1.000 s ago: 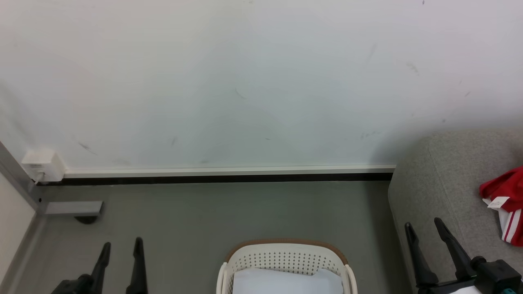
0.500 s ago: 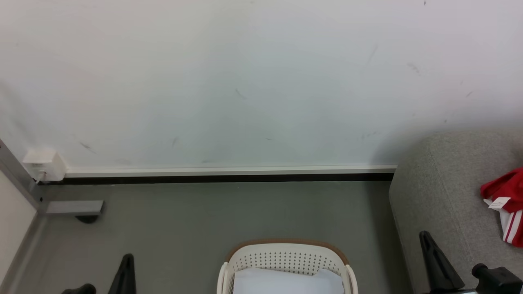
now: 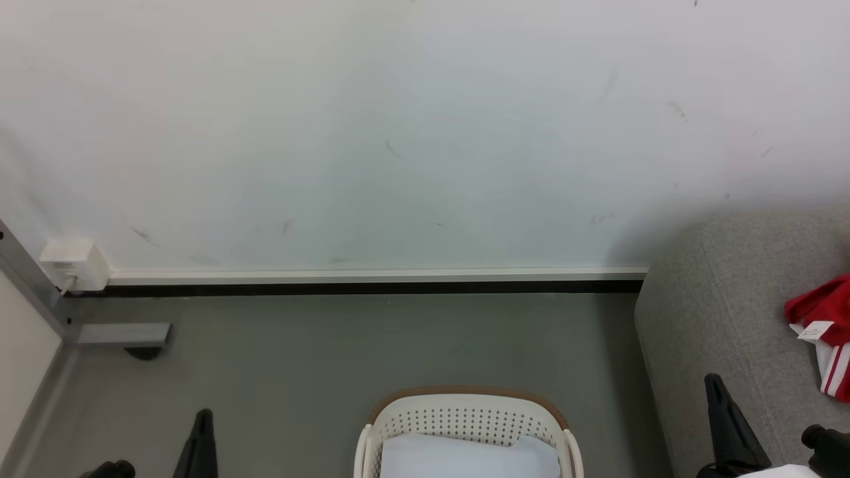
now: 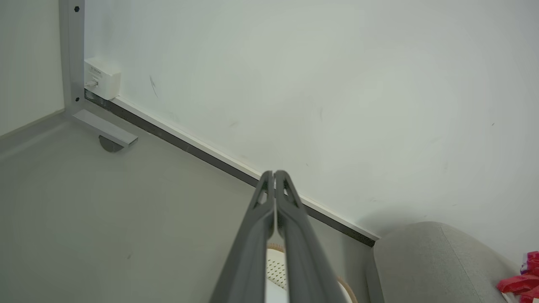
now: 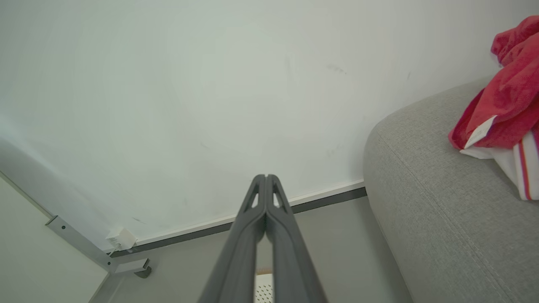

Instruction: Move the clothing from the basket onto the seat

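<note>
Clothing [image 3: 827, 305] lies on seat [image 3: 717, 318], far right (white label showing), well apart from basket [image 3: 465, 413]. Basket holds pale cloth [image 3: 465, 458]. Left gripper [image 4: 274, 173] and right gripper [image 5: 266, 176]: fingers pressed together, both empty, low either side of basket.

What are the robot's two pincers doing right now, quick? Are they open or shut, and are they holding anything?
Left pincer: shut, holding nothing.
Right pincer: shut, holding nothing.
</note>
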You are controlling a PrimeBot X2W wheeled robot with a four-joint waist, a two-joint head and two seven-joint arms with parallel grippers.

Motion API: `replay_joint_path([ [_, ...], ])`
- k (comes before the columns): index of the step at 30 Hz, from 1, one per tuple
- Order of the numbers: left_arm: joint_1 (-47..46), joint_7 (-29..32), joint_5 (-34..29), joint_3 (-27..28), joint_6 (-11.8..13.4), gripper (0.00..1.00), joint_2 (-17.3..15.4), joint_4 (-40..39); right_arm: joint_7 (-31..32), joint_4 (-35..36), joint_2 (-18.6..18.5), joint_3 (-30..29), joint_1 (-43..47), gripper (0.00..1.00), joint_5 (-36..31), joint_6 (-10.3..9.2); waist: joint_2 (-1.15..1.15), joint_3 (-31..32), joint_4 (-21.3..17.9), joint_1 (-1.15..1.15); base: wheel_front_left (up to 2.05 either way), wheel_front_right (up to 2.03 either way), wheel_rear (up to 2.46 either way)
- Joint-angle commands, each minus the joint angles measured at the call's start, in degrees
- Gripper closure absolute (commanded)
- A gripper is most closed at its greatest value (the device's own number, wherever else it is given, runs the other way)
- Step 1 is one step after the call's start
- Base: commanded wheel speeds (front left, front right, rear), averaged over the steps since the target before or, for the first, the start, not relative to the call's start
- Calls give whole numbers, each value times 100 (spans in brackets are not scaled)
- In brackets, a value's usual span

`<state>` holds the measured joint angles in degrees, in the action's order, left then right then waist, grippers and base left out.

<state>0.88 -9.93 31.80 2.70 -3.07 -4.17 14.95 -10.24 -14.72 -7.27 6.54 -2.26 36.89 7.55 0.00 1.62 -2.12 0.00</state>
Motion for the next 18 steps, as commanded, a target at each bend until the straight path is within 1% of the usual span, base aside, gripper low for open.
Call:
replay_joint_path([
  [1,-176,66,302,37,-40,100,-16,-100,57,88,-12,-86,-160,100,275,-2,0,-3,4,0,0,0,0],
  [18,-310,438,1675,119,-139,100,16,-107,421,94,75,-351,-229,100,1558,-4,0,-32,38,0,0,0,0],
])
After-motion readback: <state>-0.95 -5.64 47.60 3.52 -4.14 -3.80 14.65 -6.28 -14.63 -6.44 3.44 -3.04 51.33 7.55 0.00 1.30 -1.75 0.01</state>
